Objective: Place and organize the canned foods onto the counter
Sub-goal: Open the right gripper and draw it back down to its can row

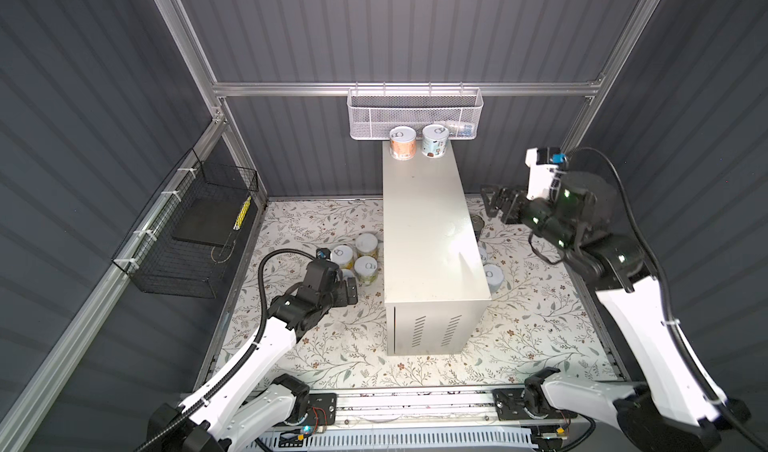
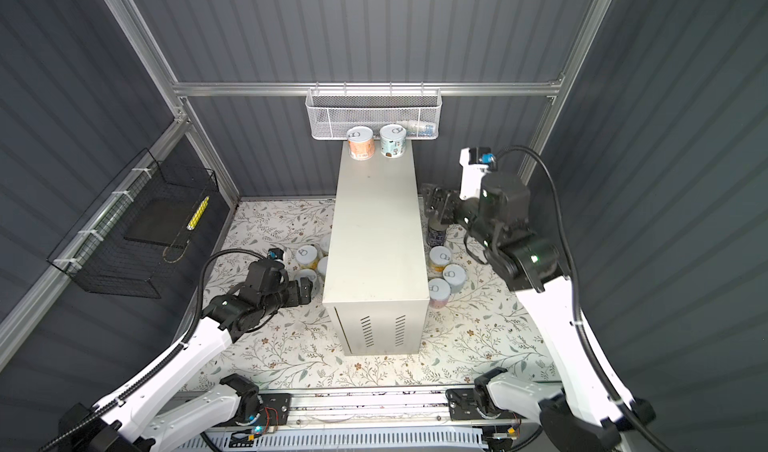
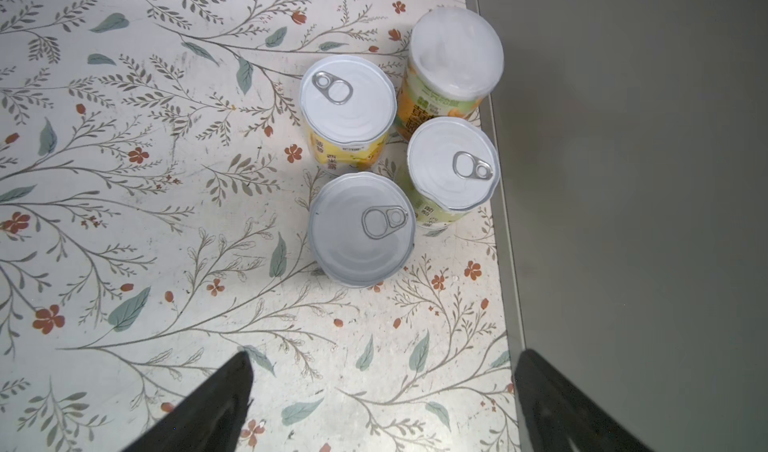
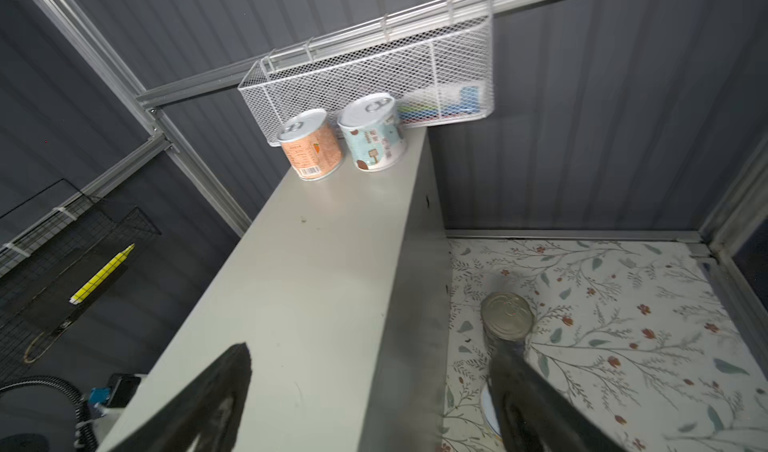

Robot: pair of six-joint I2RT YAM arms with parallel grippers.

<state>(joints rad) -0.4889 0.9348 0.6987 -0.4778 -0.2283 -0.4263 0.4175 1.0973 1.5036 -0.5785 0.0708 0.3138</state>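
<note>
The beige counter (image 1: pixel 428 237) stands mid-floor, with an orange can (image 1: pixel 402 143) and a light-blue can (image 1: pixel 434 140) upright at its far end. Left of it, several yellow-labelled cans (image 3: pixel 360 229) cluster on the floor. My left gripper (image 3: pixel 384 360) hangs open just short of the nearest one, nothing between its fingers. My right gripper (image 4: pixel 370 350) is open and empty, raised beside the counter's far right edge (image 2: pixel 432 198). Below it stands a dark can (image 4: pixel 507 316). Three pastel cans (image 2: pixel 439 258) sit along the counter's right side.
A white mesh basket (image 1: pixel 415 113) hangs on the back wall just above the two placed cans. A black wire basket (image 1: pixel 187 237) holding a yellow marker (image 1: pixel 242 213) hangs on the left wall. The floor is a floral mat (image 1: pixel 332 337).
</note>
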